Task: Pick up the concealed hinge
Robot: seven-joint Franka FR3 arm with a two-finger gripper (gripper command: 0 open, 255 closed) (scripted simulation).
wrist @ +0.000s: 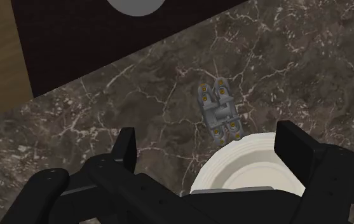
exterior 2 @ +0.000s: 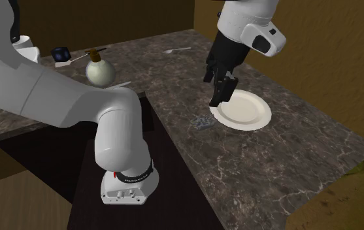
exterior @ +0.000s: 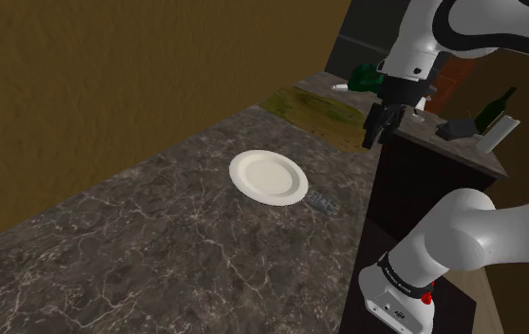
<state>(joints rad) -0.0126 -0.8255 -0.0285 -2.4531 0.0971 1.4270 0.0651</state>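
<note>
**A:** Where do we find the concealed hinge (wrist: 220, 109)?

**B:** It lies flat on the dark marbled counter (exterior: 158, 247), a small grey metal piece. In the shoulder view it sits at about 4 o'clock from the white plate (exterior: 268, 176), and in the second exterior view at about 8 o'clock. It is just beside the rim, and we cannot tell whether the two touch.

**A:** And the gripper (wrist: 210, 146)?

**B:** It hangs above the counter with its fingers spread wide and nothing between them. From the wrist we see the hinge a little beyond the fingertips, roughly in line with the gap. We judge that the hand is posed this way so it can come down astride the hinge.

**A:** What stands in our way?

**B:** Mostly the plate. Its rim lies under one side of the hand, so a finger coming straight down could land on it rather than on the counter. The hinge also sits low and flat, which leaves little for the fingers to catch.

**A:** Anything else nearby?

**B:** A round pale dispenser (exterior 2: 99, 70) sits at 10 o'clock from the hinge in the second exterior view. A small white utensil (exterior 2: 177, 49) lies at 12 o'clock. Both are well apart from the hinge.
</note>
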